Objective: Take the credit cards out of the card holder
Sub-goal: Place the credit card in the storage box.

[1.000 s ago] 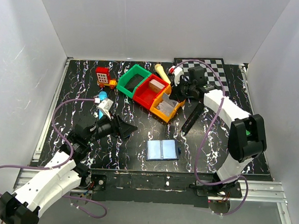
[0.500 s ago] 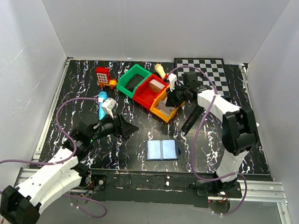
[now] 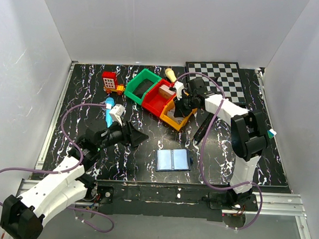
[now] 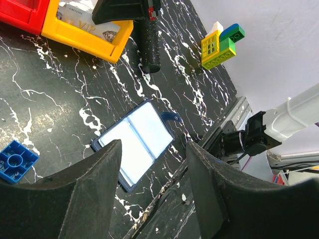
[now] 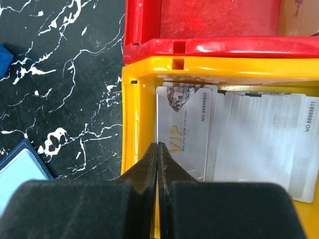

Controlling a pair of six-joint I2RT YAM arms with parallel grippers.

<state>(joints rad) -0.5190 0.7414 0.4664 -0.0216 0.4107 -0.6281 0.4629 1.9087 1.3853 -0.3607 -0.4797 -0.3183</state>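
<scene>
The card holder (image 3: 173,160) lies open and flat on the black marbled table, its two pale panels facing up. It also shows in the left wrist view (image 4: 134,147) and at the edge of the right wrist view (image 5: 20,169). Several silver cards (image 5: 259,134), one marked VIP (image 5: 185,132), lie in the yellow bin (image 3: 173,120). My right gripper (image 3: 178,103) hovers over that bin with its jaws shut (image 5: 158,145) and nothing visible between them. My left gripper (image 3: 139,135) is open (image 4: 154,145) and empty, raised to the left of the holder.
A red bin (image 3: 158,100) and a green bin (image 3: 141,86) join the yellow one in a row. A black cylinder (image 3: 203,126) lies to the right of the bins. A checkerboard (image 3: 219,77), toy bricks (image 3: 110,81), a blue brick (image 4: 15,162) and green-yellow bricks (image 4: 219,45) lie around.
My right gripper has moved lower over the yellow bin. My left arm has shifted slightly forward. The card holder has not moved.
</scene>
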